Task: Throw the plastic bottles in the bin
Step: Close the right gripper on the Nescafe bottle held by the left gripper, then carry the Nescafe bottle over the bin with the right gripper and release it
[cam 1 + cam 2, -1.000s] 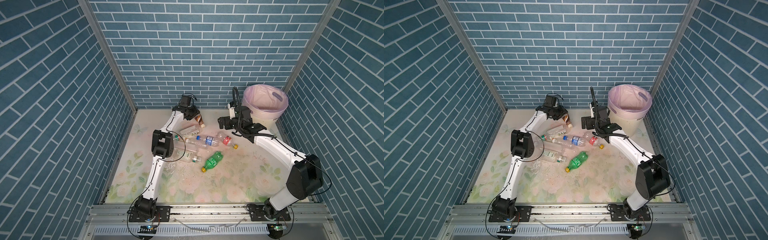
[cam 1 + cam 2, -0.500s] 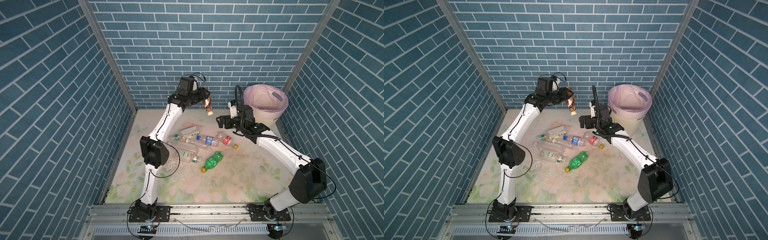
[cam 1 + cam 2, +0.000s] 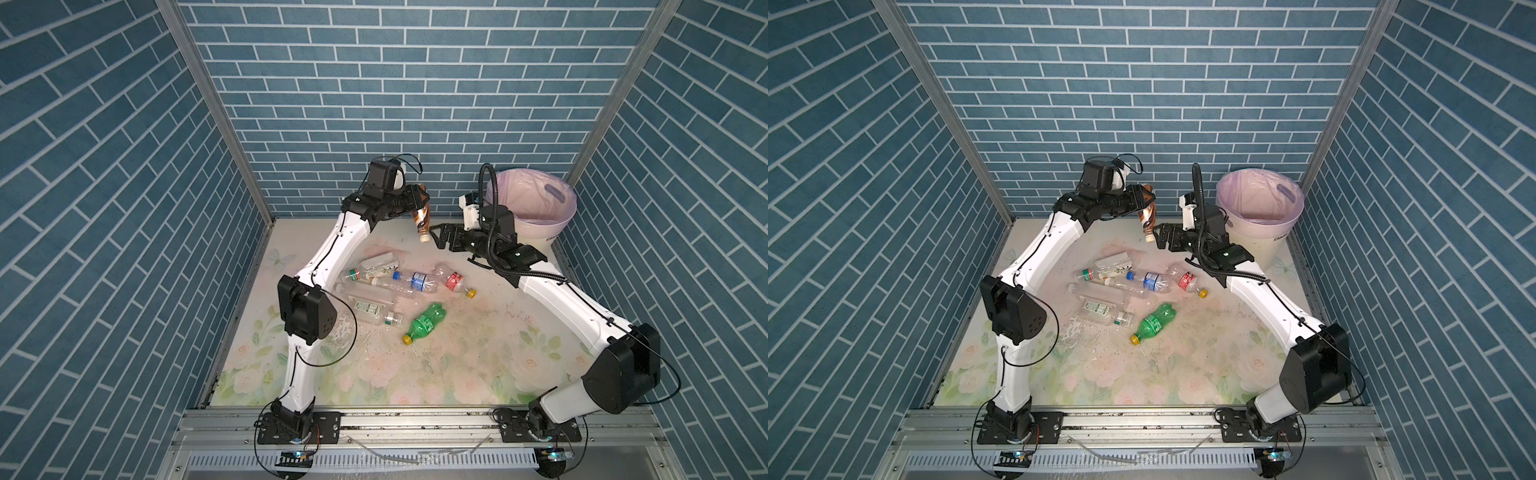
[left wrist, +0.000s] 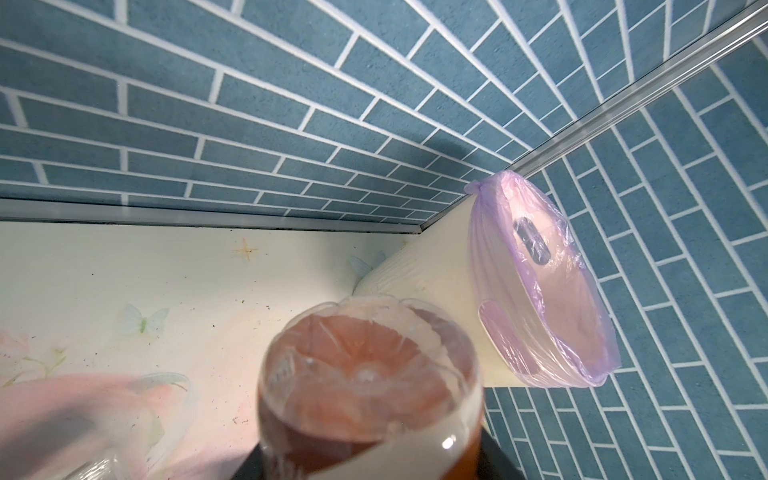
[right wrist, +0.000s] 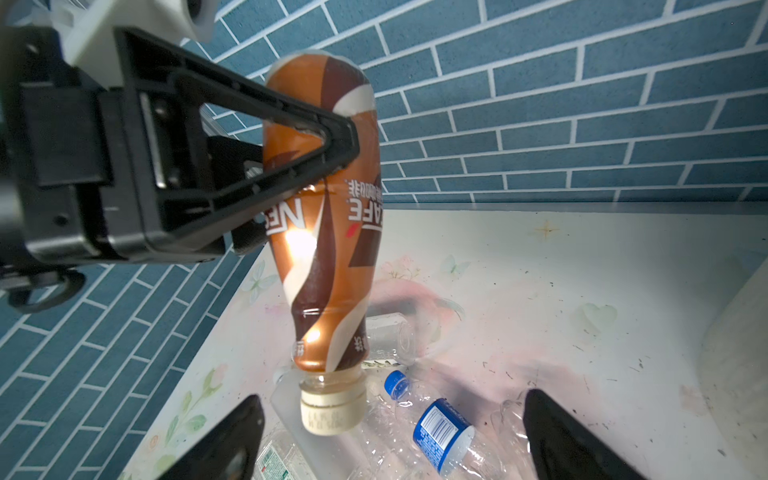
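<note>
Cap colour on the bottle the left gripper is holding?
Cream-white cap on the brown bottle, which hangs cap-down; clearest in the right wrist view.

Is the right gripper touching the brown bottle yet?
Apart. In the right wrist view the brown bottle hangs cap-down between the right gripper's open fingers, with a clear gap on each side of the cap.

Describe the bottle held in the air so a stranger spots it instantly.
Find the bin in the far right corner, then look left of it, above the table. There the left gripper holds the brown bottle cap down; the other bottles lie on the table, none brown.
</note>
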`<state>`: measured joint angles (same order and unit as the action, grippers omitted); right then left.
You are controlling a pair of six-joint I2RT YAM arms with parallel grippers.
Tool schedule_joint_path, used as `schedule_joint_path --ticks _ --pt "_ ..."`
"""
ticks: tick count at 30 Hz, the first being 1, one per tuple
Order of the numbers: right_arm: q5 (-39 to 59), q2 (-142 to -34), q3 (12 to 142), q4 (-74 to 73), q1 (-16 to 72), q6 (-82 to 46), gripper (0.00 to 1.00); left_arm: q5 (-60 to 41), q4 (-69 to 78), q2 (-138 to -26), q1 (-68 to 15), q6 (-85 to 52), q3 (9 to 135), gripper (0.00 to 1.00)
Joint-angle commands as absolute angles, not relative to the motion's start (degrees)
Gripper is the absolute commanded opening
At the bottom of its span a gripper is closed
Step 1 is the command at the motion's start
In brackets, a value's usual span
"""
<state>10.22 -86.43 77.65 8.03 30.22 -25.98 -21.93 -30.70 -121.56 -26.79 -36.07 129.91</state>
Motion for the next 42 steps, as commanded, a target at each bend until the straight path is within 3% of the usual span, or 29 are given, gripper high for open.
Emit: schedule_joint_path --ticks 1,19,27,33,38,42 --pt "12.15 -86.51 80.96 5.72 30.41 -29.38 0.94 -22.94 -27.61 -118.29 -27.55 -37.31 128.25 0.58" --pt "16.69 -92.64 82.21 1.27 30.91 -33.92 0.65 -23.72 -19.57 -112.55 -29.34 -42.85 119.64 0.59" --pt "17.14 -92.38 82.27 1.09 31.03 -33.84 0.44 -23.88 -19.51 -113.34 -29.62 -43.68 119.52 0.6" --pt "15.98 -90.25 80.65 1.45 31.02 -33.66 0.34 -22.95 -20.64 -113.14 -29.53 -43.26 120.23 0.73" --pt "13.05 -87.83 79.45 4.92 30.84 -31.66 0.3 -21.86 -22.88 -112.1 -28.5 -42.8 122.62 0.99" --pt "9.2 -85.61 80.2 10.16 30.62 -28.18 0.27 -20.07 -23.38 -109.15 -27.81 -41.67 121.7 0.99"
